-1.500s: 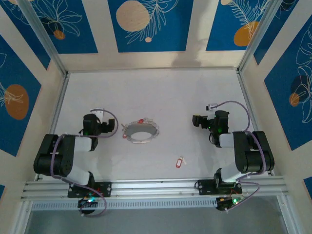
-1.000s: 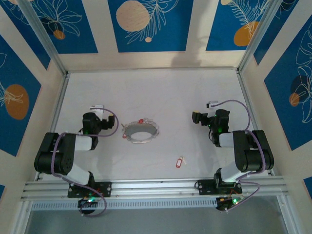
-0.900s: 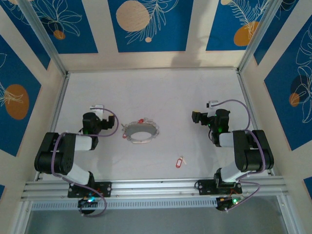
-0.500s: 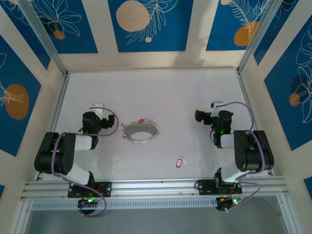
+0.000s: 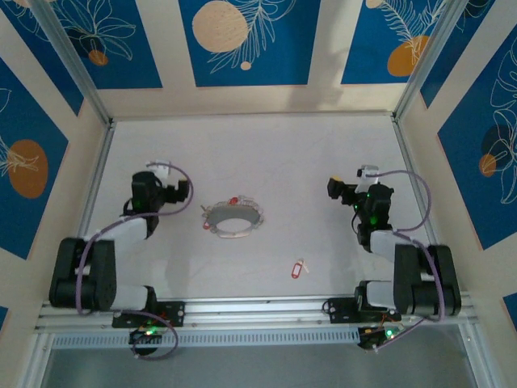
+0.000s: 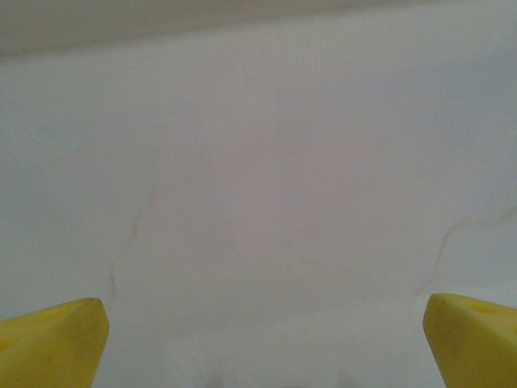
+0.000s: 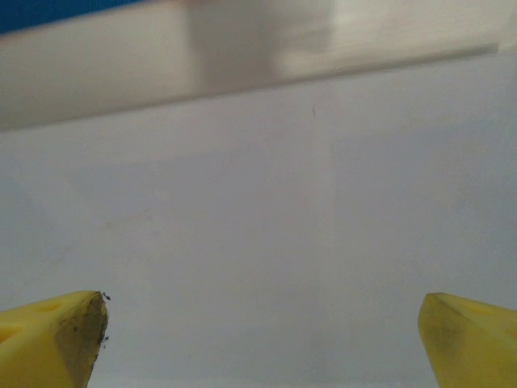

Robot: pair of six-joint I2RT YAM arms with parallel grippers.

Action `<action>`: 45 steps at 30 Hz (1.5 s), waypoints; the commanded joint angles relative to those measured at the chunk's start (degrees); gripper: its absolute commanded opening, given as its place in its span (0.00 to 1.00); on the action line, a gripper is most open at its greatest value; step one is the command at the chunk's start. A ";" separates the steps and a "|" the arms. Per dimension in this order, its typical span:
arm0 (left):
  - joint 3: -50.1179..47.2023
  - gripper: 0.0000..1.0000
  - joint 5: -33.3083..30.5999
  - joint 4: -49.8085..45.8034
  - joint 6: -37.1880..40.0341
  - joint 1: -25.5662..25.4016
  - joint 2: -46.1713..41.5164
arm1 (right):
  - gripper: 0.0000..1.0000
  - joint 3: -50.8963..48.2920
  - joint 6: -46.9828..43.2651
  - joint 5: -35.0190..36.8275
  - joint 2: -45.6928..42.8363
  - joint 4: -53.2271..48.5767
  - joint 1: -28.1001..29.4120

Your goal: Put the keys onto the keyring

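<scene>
Left gripper (image 5: 182,192) and right gripper (image 5: 334,188) are hovering, fingers spread, empty. The large pale grey oval keyring (image 5: 213,220) is lying between them on the white worktop (image 5: 323,145), with a tiny red-tagged silvery key (image 5: 298,268) apart, nearer the bases. Pickup is apparently pending, calling for a fine pinch.

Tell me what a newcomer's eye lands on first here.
Bright blue wall panels with orange discs ring the white table. Near its middle lies the grey keyring, with a red-tagged key loose nearer the arm bases. The left arm and right arm flank the ring, their yellow-tipped jaws wide open and empty.
</scene>
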 commanded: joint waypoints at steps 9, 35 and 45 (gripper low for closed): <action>11.42 1.00 9.94 -26.06 -6.26 0.01 -16.94 | 0.99 6.93 19.16 -9.59 -11.42 -23.20 4.17; 18.31 1.00 8.72 -37.38 -3.01 -1.22 -1.89 | 0.54 40.62 8.24 -29.49 30.30 -61.45 31.15; 17.81 1.00 9.92 -36.66 -3.46 -1.30 -1.35 | 0.46 43.75 5.65 -29.19 35.69 -63.79 33.01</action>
